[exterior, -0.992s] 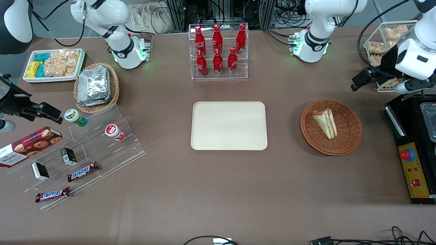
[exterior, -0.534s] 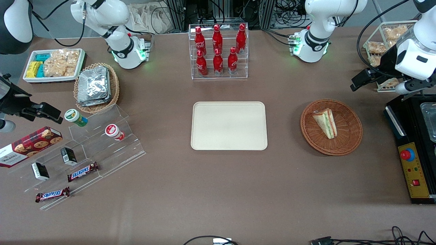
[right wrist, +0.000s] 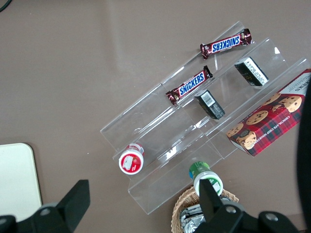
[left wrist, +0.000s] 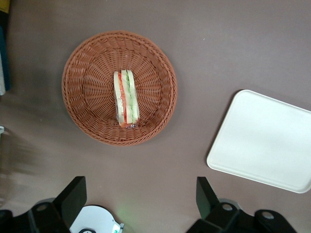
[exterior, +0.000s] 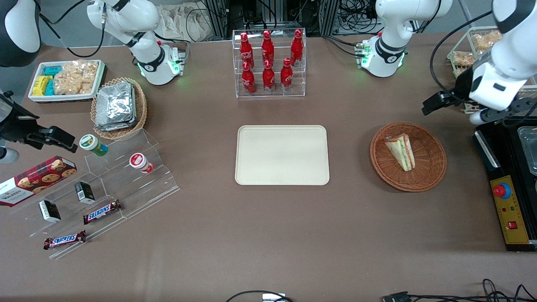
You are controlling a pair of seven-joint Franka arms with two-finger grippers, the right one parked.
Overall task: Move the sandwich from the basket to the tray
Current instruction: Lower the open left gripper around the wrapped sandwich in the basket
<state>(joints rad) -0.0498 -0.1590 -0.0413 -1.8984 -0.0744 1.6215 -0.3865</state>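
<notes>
The sandwich is a pale bread wedge with green and red filling. It lies in the round brown wicker basket, which stands beside the empty cream tray toward the working arm's end of the table. My left gripper hangs high above the table, farther from the front camera than the basket and toward the table's end. In the left wrist view the gripper is wide open and empty, well apart from the sandwich, the basket and the tray.
A clear rack of red bottles stands farther from the camera than the tray. A black control box and a wire basket of snack bags sit at the working arm's end. A foil-packet basket and a snack display lie toward the parked arm's end.
My left gripper has shifted a little toward the middle of the table. The sandwich, basket and tray have not moved.
</notes>
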